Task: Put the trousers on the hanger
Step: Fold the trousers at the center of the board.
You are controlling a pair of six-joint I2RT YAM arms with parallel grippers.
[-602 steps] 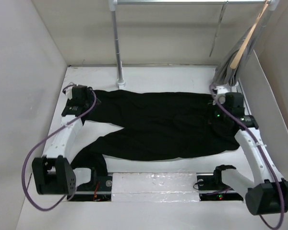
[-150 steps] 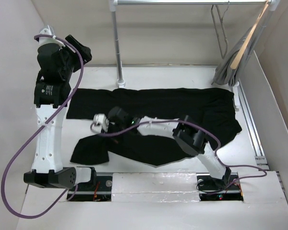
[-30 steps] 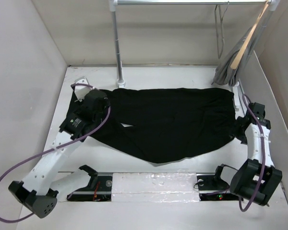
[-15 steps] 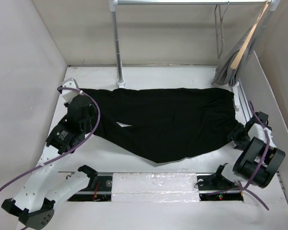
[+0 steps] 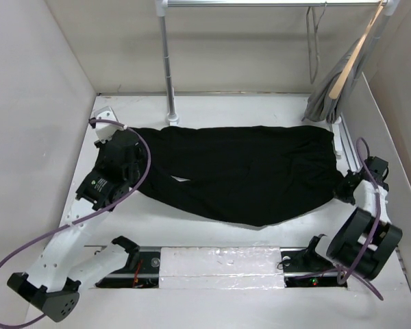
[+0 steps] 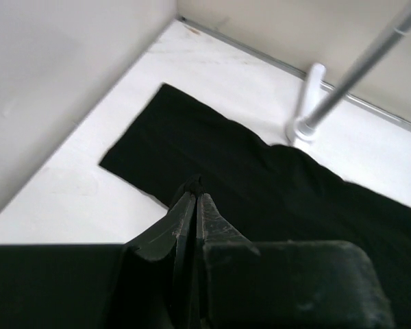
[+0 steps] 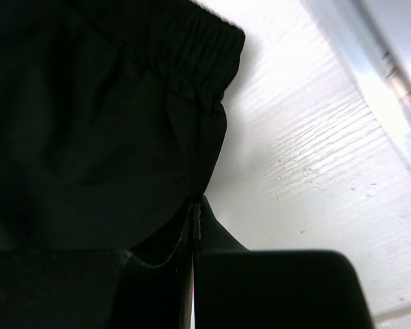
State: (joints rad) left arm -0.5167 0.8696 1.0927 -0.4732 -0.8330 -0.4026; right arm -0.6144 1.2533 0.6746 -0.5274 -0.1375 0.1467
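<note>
The black trousers (image 5: 246, 171) lie folded lengthways across the white table, waistband to the right. My left gripper (image 5: 135, 149) is at their left end. In the left wrist view it (image 6: 194, 186) is shut on a small bunch of the leg cloth (image 6: 315, 205). My right gripper (image 5: 342, 192) is at the right end. Its jaws (image 7: 196, 203) are shut on the edge of the cloth just below the gathered waistband (image 7: 192, 41). The thin wire hanger (image 5: 313, 38) hangs from the rail at the back right, away from both grippers.
A pale wooden hanger with grey cloth (image 5: 339, 75) hangs at the rail's right end beside the wire one. The rail's metal post (image 5: 168, 68) stands at the back centre on the table. Side walls close in left and right. A metal track (image 5: 349, 147) runs along the right edge.
The right gripper has closed on the waist edge. The left arm has shifted a little back and right with the leg cloth. The fold's lowest point has slid to the right.
</note>
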